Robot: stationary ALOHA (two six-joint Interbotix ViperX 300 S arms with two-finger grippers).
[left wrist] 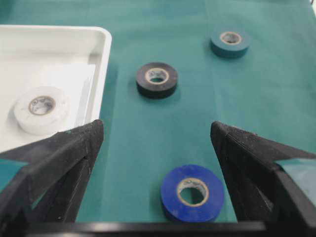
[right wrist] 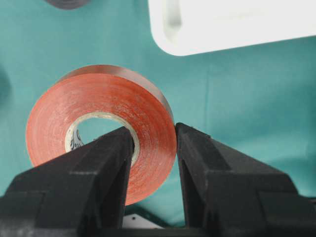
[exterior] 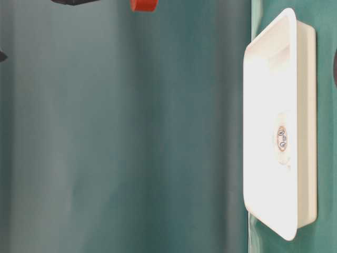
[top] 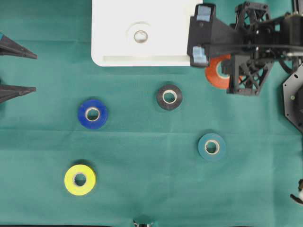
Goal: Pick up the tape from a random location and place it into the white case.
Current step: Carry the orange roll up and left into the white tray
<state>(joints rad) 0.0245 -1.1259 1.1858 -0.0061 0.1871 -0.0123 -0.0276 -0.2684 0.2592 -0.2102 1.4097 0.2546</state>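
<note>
The left gripper (top: pixel 19 71) is sitting at the left edge of the green cloth (top: pixel 142 189), far from the white case (top: pixel 109 52), with its two pointed fingers spread wide and nothing between them. It looks like it is just waiting.

Below the white case, a yellow tape (top: pixel 80 179) and a blue tape (top: pixel 93 114) are lying flat on the cloth, and a black tape (top: pixel 169 97) is lying closer to the case's lower right corner. A teal tape (top: pixel 211 146) is lying further down and to the right. They are all small round rings with a hole in the middle, and they look smooth and a bit shiny.

The white case is a smooth, hard-looking tray with round corners and a raised rim. A white tape (top: pixel 140 36) is already lying inside it.

Just to the right of the white case, the right gripper (right wrist: pixel 153 148) is squeezing an orange tape (right wrist: pixel 98 143). One black finger is poking through the hole and the other is pressing on the outside.

I think the carrying step is happening now. Next, the gripper needs to bring the orange tape over the rim and let it go.
</note>
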